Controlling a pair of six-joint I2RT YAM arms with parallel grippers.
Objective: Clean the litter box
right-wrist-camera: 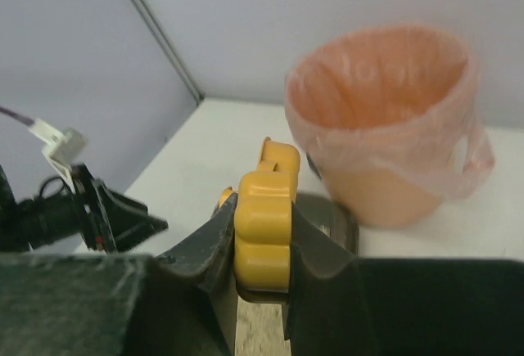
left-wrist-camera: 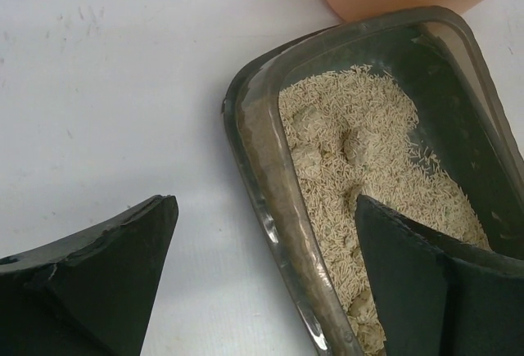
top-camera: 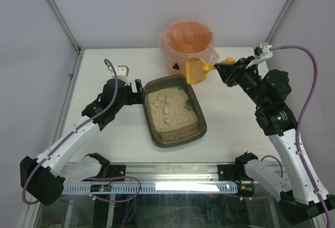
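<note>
Several clumps (top-camera: pixel 166 105) are left in the litter box (top-camera: pixel 153 129), sat mid-table just before the bucket (top-camera: pixel 188 39), so the job's judged far from done. Scoop (top-camera: pixel 197 71) handle is clamped by the right gripper (top-camera: pixel 222 71) beside the bucket; left gripper (top-camera: pixel 138 90) is held wide open astride the box's rim.

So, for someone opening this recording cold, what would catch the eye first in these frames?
The bright yellow scoop stands out, pinched by its handle in the right gripper next to the orange bag-lined bucket at the far side of the table. In the middle sits the dark litter box, with pale clumps showing in its beige litter. The left gripper stands wide open astride the box's left rim.
</note>
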